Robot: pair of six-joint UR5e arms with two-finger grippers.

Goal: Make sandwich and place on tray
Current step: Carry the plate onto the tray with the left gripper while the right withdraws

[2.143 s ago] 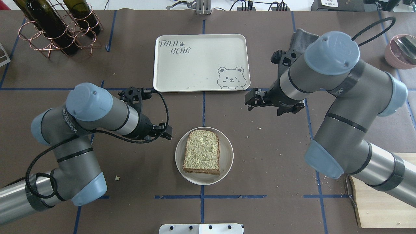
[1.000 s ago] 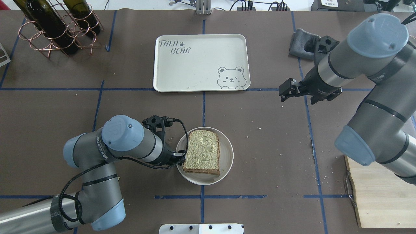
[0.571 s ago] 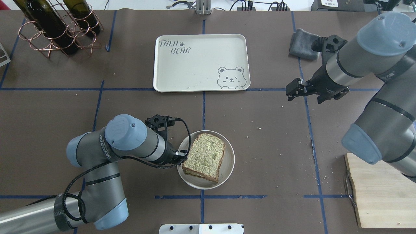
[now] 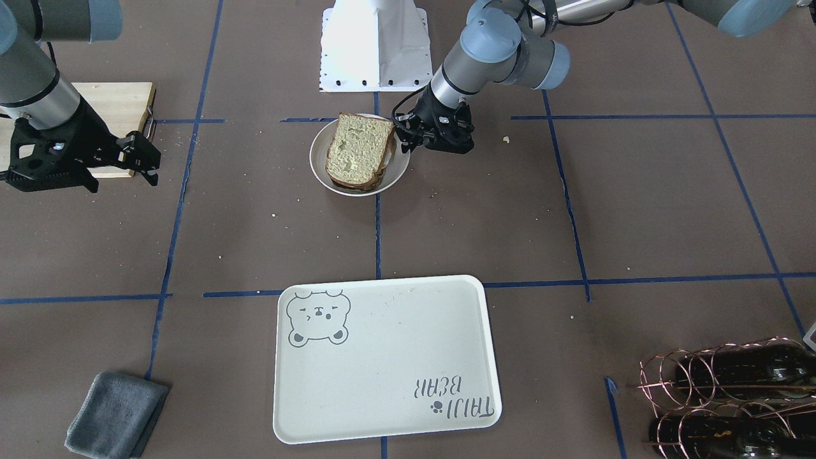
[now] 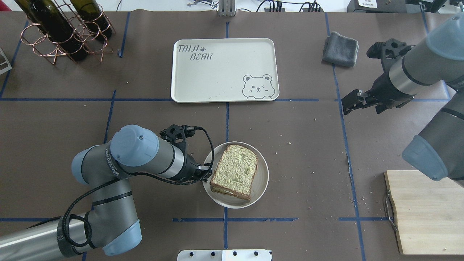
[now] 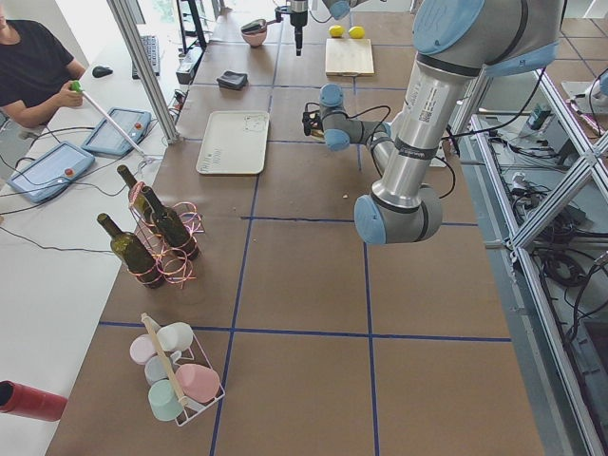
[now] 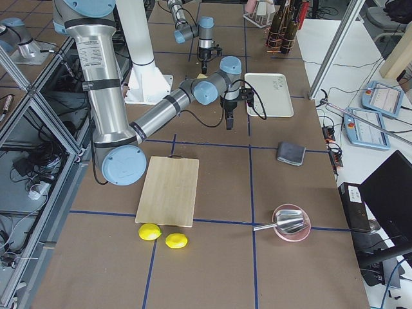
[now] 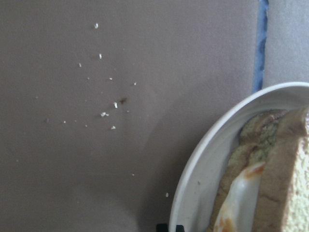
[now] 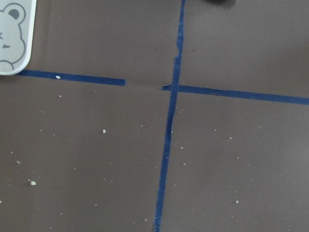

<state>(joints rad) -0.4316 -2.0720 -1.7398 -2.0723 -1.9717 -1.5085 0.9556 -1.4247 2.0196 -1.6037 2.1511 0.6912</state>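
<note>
Step in hand: transfer. Sandwich (image 5: 235,171) assembled, sits on plate (image 5: 262,181), well apart from tray (image 5: 224,69), which lies at its 12 o'clock in overhead view. Left gripper (image 5: 206,174) at plate's 9 o'clock rim, seemingly pinched on rim. Right gripper (image 5: 348,106) spread, empty, far off at 2 o'clock. Next, by my reading: hold plate level, carry toward 12 o'clock, set on tray.

Brown paper-covered table (image 5: 290,163) gridded with blue tape (image 5: 227,119), aluminium frame posts (image 6: 142,66), pale floor (image 6: 47,313)

A robotics lab: tape-gridded table (image 5: 290,163), aluminium framing (image 6: 142,66), teach pendants (image 7: 385,98) alongside.
</note>
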